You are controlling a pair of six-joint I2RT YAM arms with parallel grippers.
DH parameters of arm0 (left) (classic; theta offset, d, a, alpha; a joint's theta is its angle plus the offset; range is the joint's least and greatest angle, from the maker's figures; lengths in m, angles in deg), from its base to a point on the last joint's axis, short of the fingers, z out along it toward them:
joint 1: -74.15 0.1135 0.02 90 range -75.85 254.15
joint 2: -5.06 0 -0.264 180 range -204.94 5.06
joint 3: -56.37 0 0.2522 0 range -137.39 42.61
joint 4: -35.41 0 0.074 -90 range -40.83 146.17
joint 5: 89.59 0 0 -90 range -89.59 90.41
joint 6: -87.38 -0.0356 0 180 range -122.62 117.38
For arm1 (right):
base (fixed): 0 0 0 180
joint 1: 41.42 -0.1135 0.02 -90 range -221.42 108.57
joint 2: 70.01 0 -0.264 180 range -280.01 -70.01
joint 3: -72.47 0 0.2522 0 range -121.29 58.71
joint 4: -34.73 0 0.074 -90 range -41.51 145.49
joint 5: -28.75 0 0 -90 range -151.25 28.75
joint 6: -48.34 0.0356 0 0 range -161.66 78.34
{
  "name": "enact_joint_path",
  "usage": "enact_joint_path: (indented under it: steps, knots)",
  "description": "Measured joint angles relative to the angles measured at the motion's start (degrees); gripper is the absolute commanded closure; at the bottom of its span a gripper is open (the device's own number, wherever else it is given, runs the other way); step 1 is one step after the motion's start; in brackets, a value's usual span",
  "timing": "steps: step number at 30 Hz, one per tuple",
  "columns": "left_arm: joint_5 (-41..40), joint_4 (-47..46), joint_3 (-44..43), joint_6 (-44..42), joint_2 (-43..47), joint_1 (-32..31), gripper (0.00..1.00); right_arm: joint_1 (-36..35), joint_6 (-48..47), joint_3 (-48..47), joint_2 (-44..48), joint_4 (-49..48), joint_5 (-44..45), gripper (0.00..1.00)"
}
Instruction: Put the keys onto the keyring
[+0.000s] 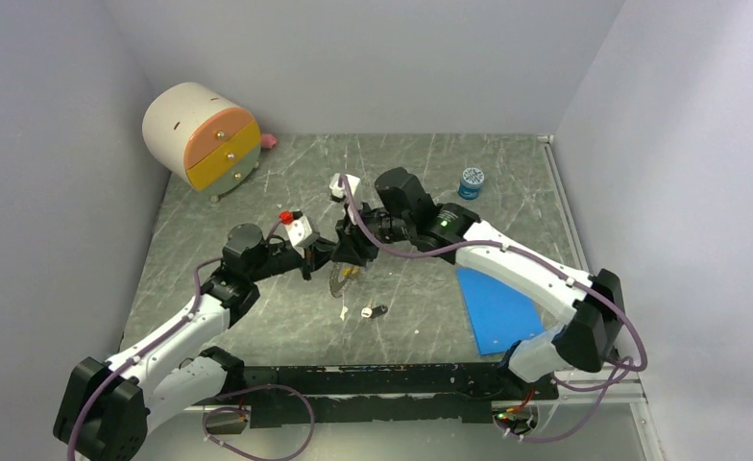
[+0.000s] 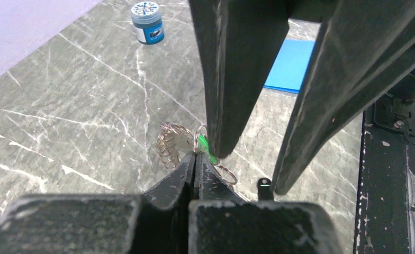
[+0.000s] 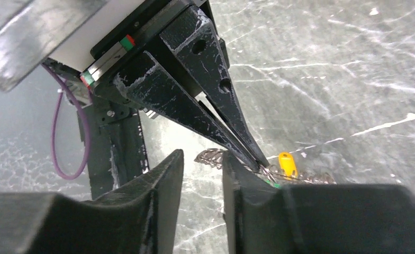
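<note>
The keyring [image 2: 168, 142], a thin silvery coiled hoop, hangs well above the marble table. My left gripper [image 2: 196, 159] is shut on its wire. A green key [image 2: 209, 149] and a small plain ring [image 2: 227, 174] sit at the fingertips. In the right wrist view the keyring [image 3: 210, 156] shows beside a yellow key [image 3: 285, 164]. My right gripper [image 3: 203, 166] stands open right beside the ring, with nothing between its fingers; one finger [image 2: 237, 79] touches the green key. A black key [image 1: 379, 309] lies loose on the table.
A round drawer cabinet [image 1: 203, 134] stands at the back left. A small blue jar [image 1: 471, 181] is at the back right and a blue sheet [image 1: 496, 307] lies near the right arm. Small white pieces [image 1: 344, 312] lie near the black key.
</note>
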Motion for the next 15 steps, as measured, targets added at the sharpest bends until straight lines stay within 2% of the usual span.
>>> enact_joint_path:
  steps: [6, 11, 15]
  knots:
    - [-0.1, -1.5, 1.1, 0.4, 0.0, 0.0, 0.97, 0.8, -0.2, 3.5, 4.7, -2.1, 1.5, 0.44]
    - [-0.1, -2.1, 1.6, 1.0, 0.3, 0.0, 0.98, 5.8, 2.0, 8.0, 7.8, -6.4, -2.7, 0.39]
    - [-0.1, -2.3, 1.7, 1.0, 0.8, 0.0, 0.98, 12.6, 6.1, 12.5, 9.0, -11.3, -9.3, 0.39]
